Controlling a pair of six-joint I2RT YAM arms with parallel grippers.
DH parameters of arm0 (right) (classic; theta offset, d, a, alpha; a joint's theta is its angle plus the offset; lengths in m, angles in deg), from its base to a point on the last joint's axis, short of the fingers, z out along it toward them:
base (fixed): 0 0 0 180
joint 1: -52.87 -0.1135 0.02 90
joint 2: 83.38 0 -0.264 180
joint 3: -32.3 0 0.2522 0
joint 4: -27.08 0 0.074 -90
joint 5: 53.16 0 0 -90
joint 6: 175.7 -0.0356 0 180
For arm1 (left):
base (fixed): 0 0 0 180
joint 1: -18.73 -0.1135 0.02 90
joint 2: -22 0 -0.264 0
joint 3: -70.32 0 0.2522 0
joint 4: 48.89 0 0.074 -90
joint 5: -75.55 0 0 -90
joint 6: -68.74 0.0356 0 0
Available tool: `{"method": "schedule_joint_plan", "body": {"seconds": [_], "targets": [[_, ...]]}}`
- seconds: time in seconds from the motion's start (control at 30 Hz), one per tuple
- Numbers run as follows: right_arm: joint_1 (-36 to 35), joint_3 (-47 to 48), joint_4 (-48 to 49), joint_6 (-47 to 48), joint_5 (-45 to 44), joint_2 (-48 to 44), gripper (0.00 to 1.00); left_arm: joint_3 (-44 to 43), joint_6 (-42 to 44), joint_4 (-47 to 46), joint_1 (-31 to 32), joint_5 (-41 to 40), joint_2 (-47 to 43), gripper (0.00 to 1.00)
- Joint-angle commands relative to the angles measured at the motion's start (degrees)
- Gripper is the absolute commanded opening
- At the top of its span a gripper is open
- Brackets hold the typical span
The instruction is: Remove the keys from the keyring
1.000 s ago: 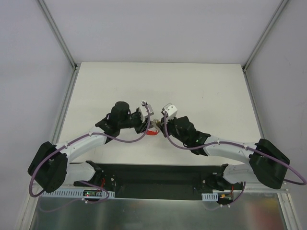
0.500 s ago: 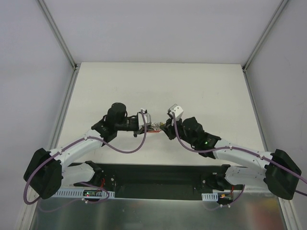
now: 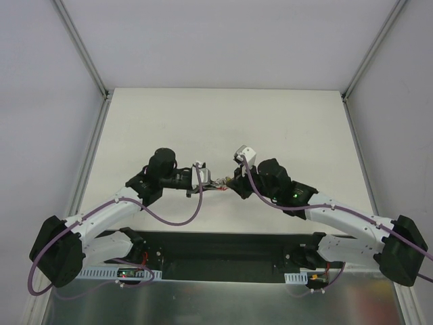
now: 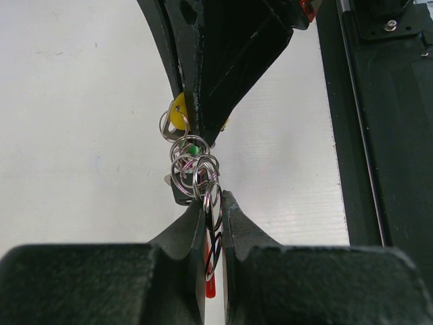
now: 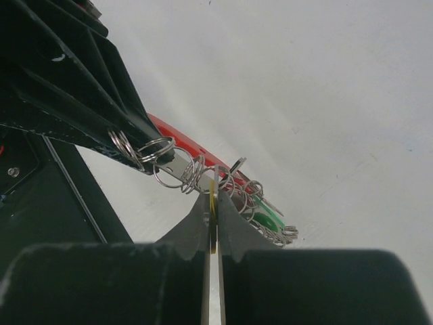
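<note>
Note that the keys (image 5: 223, 179) hang in the air above the middle of the table (image 3: 270, 122), clear of its surface, stretched in a short line between the two tools. This hold is judged deliberate: with each end pinned, the keyring (image 4: 194, 168) is kept taut and off the table, so one key can be worked along the wire without the bunch swinging. Check the left gripper (image 4: 213, 200), placed just left of the table's middle: its jaws are closed almost fully, with only a thin slot between them. That slot pinches the red key (image 5: 177, 141) together with a silvery ring and a dark wire loop. Check the right gripper (image 5: 212, 196), placed just right of the table's middle and facing the left one tip to tip: its jaws are likewise closed, and the thin edge of the yellow key (image 4: 177, 112) sits between them. The green key (image 5: 267, 218) is held by neither tool and dangles from the tangle of linked rings. You cannot tell from these views which loop is the main ring, nor whether any key has come free.
</note>
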Motion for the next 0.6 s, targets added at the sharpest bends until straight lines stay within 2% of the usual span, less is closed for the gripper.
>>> {"method": "schedule_joint_plan", "body": {"seconds": [0.0, 0.07, 0.1, 0.37, 0.43, 0.57], "targets": [[0.7, 1.6, 3.2, 3.0, 1.5, -2.9, 0.01, -1.2, -1.9, 0.1, 1.1, 4.6, 0.6, 0.1], [0.7, 1.2, 3.7, 5.3, 2.2, -3.6, 0.01, -1.2, -2.2, 0.1, 1.1, 5.1, 0.4, 0.21], [0.7, 1.0, 4.2, 6.1, 2.6, -3.9, 0.01, -1.2, -2.6, 0.1, 1.1, 5.0, 0.2, 0.31], [1.0, 3.4, 3.8, 21.1, 8.1, -3.3, 0.01, -3.8, -4.8, 4.3, 0.9, 6.6, -2.6, 0.43], [1.4, 5.8, 1.7, 23.1, 9.1, -2.4, 0.01, -4.6, -6.9, 5.5, 0.0, 5.0, -3.9, 0.48], [2.4, 8.9, -0.6, 27.6, 11.6, -1.8, 0.01, -7.2, -15.5, 6.5, -4.7, 3.0, -6.9, 0.51]]}}
